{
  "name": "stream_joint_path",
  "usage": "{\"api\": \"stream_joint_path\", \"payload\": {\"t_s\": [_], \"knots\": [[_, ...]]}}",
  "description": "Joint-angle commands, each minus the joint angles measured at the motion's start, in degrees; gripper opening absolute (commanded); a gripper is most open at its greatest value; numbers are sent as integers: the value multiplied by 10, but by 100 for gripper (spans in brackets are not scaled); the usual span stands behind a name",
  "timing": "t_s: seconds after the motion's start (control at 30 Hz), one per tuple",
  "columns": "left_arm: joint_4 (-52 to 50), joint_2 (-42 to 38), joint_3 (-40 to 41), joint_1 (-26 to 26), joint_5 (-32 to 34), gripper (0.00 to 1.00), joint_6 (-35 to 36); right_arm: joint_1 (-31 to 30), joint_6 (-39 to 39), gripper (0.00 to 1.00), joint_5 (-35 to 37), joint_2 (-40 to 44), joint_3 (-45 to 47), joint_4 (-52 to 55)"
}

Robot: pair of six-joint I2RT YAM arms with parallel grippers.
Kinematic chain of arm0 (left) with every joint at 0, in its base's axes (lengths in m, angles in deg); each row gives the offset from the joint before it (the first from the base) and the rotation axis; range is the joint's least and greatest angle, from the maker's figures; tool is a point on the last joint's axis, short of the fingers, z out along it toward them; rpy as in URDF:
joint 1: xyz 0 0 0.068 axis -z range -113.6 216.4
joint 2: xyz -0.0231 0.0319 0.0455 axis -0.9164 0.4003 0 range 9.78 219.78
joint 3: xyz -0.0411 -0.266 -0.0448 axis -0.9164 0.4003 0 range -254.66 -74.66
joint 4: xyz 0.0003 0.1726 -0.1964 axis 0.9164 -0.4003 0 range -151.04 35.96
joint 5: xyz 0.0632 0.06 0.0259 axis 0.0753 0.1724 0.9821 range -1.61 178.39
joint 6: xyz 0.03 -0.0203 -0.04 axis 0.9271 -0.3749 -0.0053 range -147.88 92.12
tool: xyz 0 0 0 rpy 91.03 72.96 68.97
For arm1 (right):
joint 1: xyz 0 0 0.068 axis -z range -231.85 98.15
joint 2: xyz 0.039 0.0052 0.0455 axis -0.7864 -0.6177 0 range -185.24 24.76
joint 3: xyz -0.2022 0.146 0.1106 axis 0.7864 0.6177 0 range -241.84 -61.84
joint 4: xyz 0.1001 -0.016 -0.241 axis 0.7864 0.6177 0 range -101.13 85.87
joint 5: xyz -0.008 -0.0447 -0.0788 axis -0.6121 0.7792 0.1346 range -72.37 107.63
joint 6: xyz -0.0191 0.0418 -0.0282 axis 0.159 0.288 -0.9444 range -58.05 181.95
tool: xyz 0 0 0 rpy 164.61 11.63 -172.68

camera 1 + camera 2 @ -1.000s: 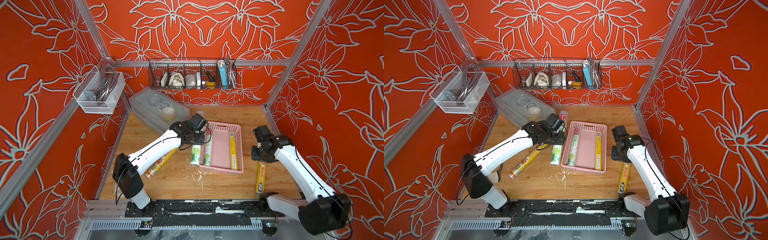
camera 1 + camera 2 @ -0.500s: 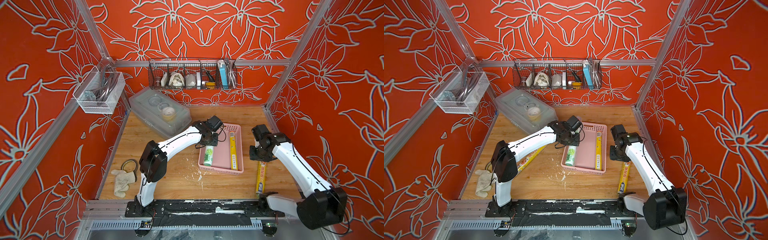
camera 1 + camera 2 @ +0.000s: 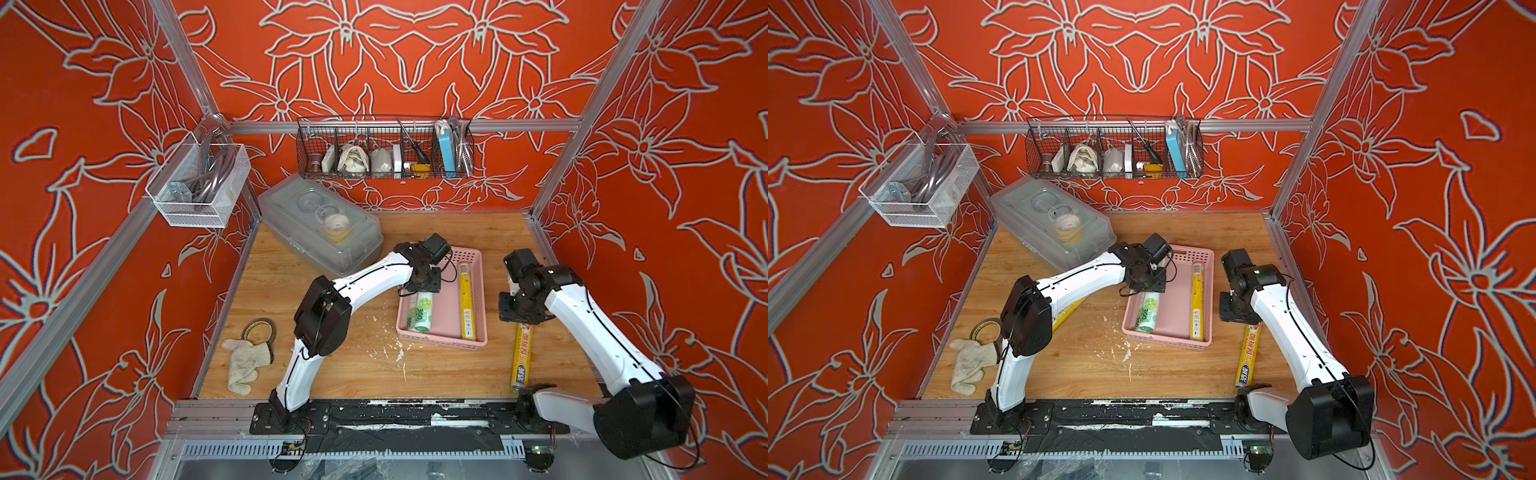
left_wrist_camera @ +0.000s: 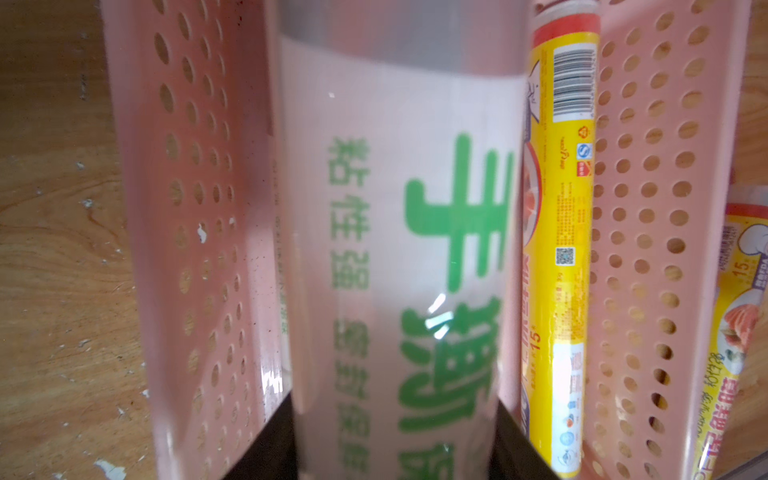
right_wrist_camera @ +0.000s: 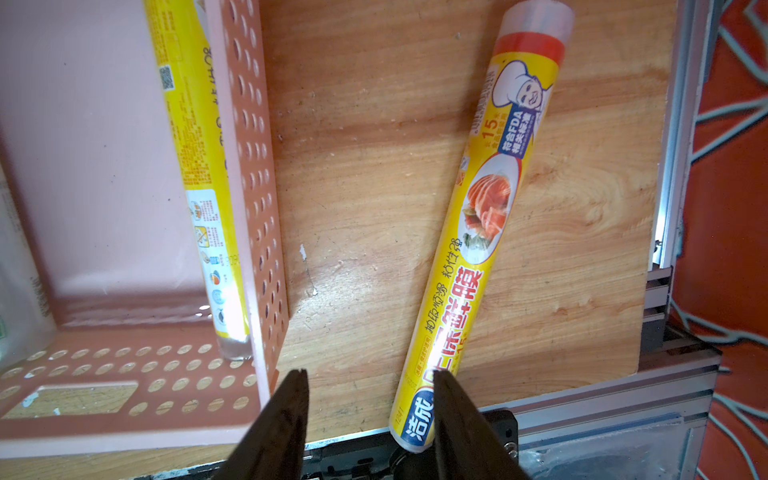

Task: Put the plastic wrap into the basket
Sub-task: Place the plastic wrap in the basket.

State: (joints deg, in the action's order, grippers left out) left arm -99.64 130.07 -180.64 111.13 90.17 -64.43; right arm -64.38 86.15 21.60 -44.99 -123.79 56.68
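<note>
Top views are bright and even, with diffuse light that looks overhead. Only faint soft shadows under the left arm (image 3: 374, 278) on the table (image 3: 436, 365). There's wide-angle stretch toward the edges and blue fringing on the right wall (image 3: 685, 187) pattern. Left wrist view: white-and-green roll (image 4: 399, 249) is too close, print smeared, small glare fleck on its film, basket (image 4: 199, 208) wall behind is sharper. Right wrist view: sharp on the yellow roll (image 5: 478, 232), sheen patch on the wood beside it, right gripper (image 5: 370, 378) fingers dark and soft.

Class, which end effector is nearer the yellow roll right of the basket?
Right. The right end effector hovers by the yellow roll; the left end effector is over the basket.
</note>
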Motion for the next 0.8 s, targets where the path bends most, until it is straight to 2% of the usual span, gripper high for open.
{"api": "stream_joint_path", "payload": {"t_s": [0.0,0.5,0.77], "knots": [[20,3,-15,3,2,36,-1,3,-8,49,6,5,-20,20],[15,29,-17,32,0,36,-21,3,-2,50,17,5,-16,19],[-12,62,-49,30,8,37,-26,3,-2,50,16,3,-14,18]]}}
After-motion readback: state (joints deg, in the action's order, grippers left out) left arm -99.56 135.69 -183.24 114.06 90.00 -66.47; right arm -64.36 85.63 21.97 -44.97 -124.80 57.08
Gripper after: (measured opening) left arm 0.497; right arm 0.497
